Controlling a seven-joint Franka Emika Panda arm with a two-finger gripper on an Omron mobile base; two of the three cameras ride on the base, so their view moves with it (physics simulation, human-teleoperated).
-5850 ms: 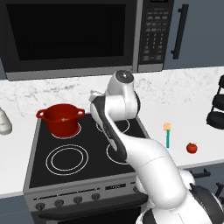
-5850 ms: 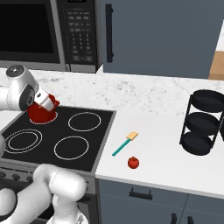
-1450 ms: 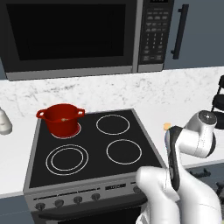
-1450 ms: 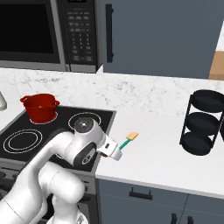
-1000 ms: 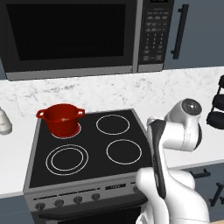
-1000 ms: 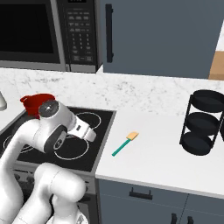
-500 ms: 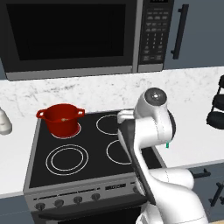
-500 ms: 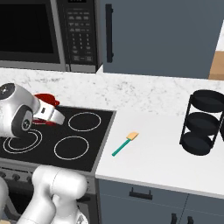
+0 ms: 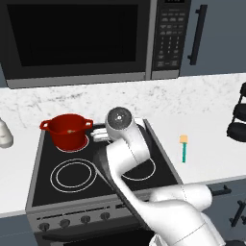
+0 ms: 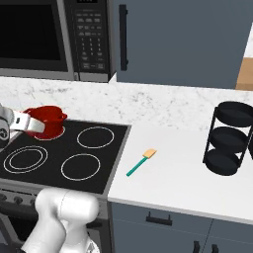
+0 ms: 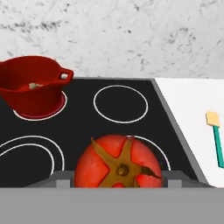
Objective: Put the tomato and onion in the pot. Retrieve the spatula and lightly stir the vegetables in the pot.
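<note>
In the hand view the tomato [image 11: 118, 162] sits between the two fingertips of my gripper [image 11: 118, 176], which is shut on it, with the front right burner showing behind it. The squat red pot [image 9: 67, 130] stands on the back left burner, with a small pale piece [image 11: 33, 86] lying inside it. My gripper [image 9: 98, 135] hovers just right of the pot [image 10: 48, 121] at about rim height, and the arm hides the tomato from both base views. The spatula [image 9: 183, 148] lies on the white counter right of the stove, its teal handle toward the front; the spatula [image 10: 141, 162] is untouched.
The black stove [image 9: 48, 182] has four burners and a row of knobs along its front. A microwave [image 9: 77, 38] hangs above it. A black tiered rack [image 10: 230, 138] stands on the right counter. A pale bottle [image 9: 5, 135] stands left of the stove.
The arm has swung left from the right counter across the stove, carrying the tomato, and now holds it beside the pot. The spatula has not moved.
</note>
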